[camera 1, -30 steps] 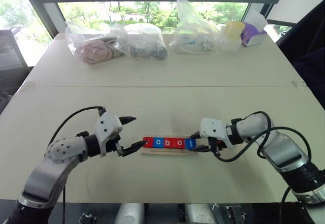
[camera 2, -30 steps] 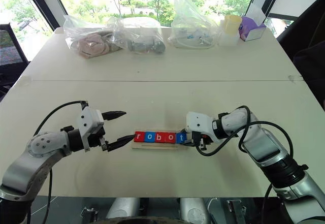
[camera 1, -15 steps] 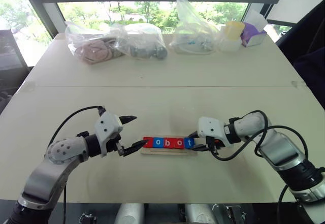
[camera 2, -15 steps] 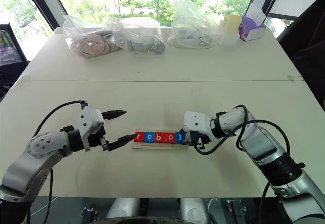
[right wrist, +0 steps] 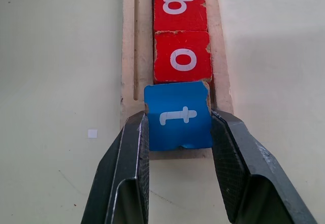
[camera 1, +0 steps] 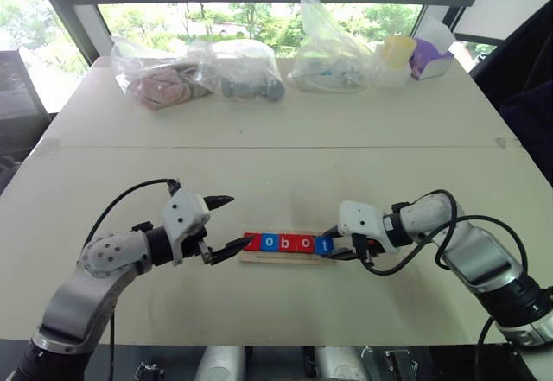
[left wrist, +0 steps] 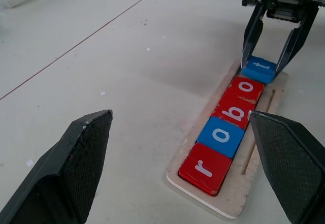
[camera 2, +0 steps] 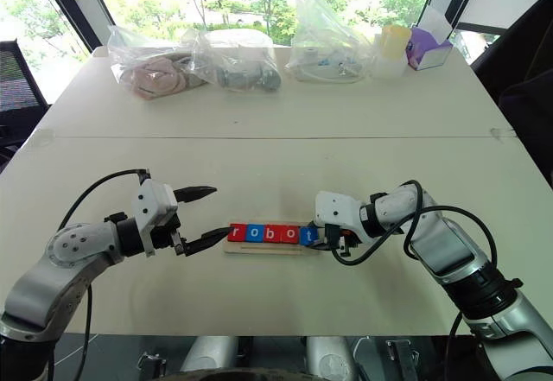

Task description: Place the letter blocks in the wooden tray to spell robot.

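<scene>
Nothing had shifted over the last second: both arms kept still. The right tool [right wrist: 177, 132] stayed partly closed, its fingers [right wrist: 129, 148] clamped on the blue t block [right wrist: 177, 115], which sat slightly skewed at the right end of the wooden tray [left wrist: 256, 158]. The r [left wrist: 205, 167], o [left wrist: 222, 135], b [left wrist: 234, 113] and second o [left wrist: 246, 88] already lay in the slot. The left tool [camera 1: 226, 224] hung wide open and empty by the tray's left end. Probably only seating and releasing the t remained.

A pale table [camera 1: 285, 122] carries the wooden tray [camera 1: 281, 257] near its front edge, about midway along. Along the far edge sit three clear plastic bags [camera 1: 246, 70], a yellow-lidded container [camera 1: 396, 60] and a purple box [camera 1: 430, 57] toward the far right corner.
</scene>
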`<action>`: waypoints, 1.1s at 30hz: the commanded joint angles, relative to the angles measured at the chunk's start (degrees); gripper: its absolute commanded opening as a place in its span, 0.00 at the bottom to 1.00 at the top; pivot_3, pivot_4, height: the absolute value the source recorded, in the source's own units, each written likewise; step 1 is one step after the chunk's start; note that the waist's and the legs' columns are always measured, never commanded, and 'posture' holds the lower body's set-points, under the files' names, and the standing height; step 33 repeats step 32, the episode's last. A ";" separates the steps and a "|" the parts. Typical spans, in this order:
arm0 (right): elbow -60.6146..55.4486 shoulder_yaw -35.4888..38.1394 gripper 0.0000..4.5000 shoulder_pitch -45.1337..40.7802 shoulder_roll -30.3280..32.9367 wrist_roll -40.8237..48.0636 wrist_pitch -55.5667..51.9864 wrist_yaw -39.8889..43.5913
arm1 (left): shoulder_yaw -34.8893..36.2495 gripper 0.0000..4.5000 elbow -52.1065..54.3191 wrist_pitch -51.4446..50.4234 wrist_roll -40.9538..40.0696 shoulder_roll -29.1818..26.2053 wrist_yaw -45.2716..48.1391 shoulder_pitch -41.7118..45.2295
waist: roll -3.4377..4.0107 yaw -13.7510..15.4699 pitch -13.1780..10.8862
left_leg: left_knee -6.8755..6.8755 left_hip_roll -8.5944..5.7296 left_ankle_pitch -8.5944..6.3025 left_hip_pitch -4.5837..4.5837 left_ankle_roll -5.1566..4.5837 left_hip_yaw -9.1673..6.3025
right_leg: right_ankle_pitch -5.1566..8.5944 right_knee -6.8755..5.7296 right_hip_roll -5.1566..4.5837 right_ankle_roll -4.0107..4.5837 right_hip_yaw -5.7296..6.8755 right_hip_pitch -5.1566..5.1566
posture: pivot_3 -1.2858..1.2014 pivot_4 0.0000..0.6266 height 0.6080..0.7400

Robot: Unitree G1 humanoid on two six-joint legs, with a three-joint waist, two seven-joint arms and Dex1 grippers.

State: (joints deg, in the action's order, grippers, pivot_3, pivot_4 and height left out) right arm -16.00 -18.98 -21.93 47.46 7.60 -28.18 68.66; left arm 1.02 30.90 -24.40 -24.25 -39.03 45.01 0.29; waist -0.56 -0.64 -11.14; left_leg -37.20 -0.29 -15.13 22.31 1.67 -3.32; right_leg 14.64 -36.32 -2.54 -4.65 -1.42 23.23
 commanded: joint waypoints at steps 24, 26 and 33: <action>1.22 11.27 0.98 -1.27 1.96 6.09 -5.27 -3.43 | 5.33 1.00 4.17 -4.20 -4.24 -1.40 -0.63 -3.91 | 0.00 0.12 0.00 | 0.04 -0.01 0.00 0.02 0.00 -0.01 | -0.05 0.00 -0.02 -0.10 0.01 0.01 | 0.52 0.24 1.00; 1.12 12.52 0.98 -0.90 3.22 7.06 -5.68 -2.82 | 7.35 1.00 4.66 -5.26 -5.18 -2.70 -0.25 -5.24 | 0.00 0.03 0.00 | 0.04 0.00 0.00 0.05 0.00 -0.01 | -0.05 0.00 -0.02 -0.09 0.01 0.05 | 0.52 0.24 1.00; -1.78 14.08 0.98 2.09 6.07 9.80 -5.72 -0.28 | 13.39 1.00 6.58 -9.10 -10.02 -5.41 0.75 -8.50 | 0.00 -0.02 0.00 | 0.01 0.02 0.00 -0.01 0.00 0.00 | 0.03 -0.02 -0.01 0.06 0.00 0.01 | 0.52 0.24 1.00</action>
